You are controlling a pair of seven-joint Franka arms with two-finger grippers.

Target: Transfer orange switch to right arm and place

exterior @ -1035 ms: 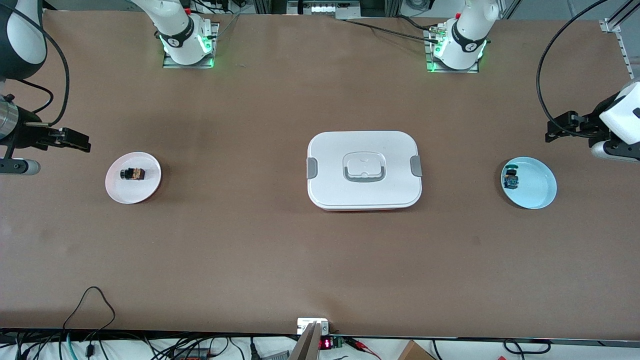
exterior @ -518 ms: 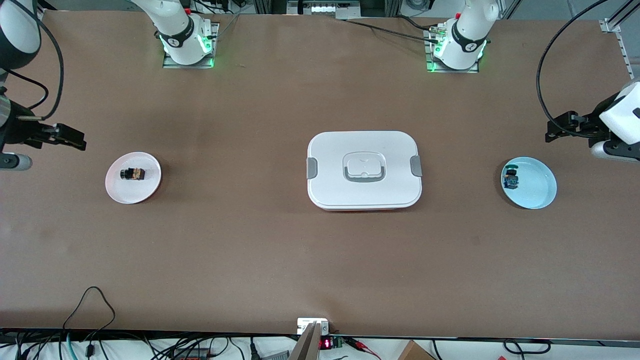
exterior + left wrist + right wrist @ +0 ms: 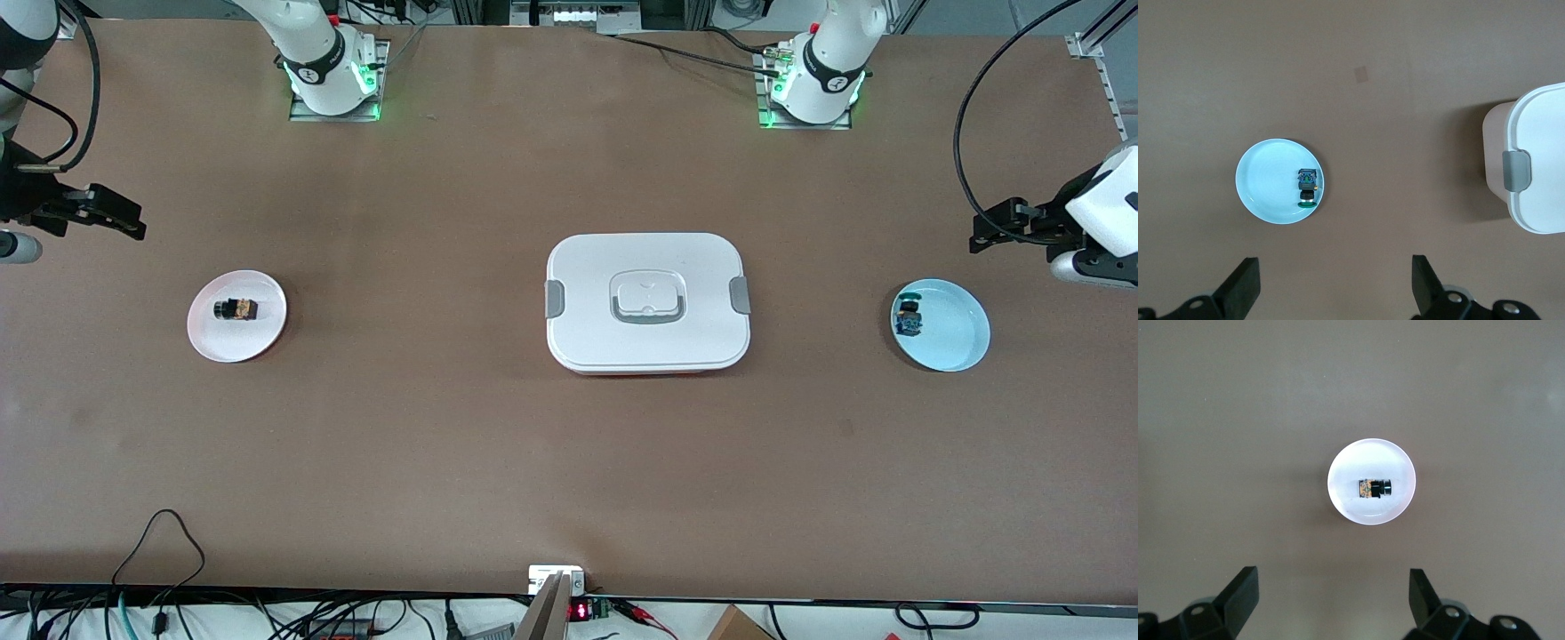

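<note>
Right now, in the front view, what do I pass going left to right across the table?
Right gripper → pink plate with the orange switch on it → white lidded box → blue switch on the light blue plate → left gripper.

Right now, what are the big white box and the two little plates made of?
The box looks like plastic: smooth matte white lid, grey clips at both ends. The pink plate and the blue plate look glossy and smooth, so glazed ceramic or hard plastic; I can't tell which.
</note>
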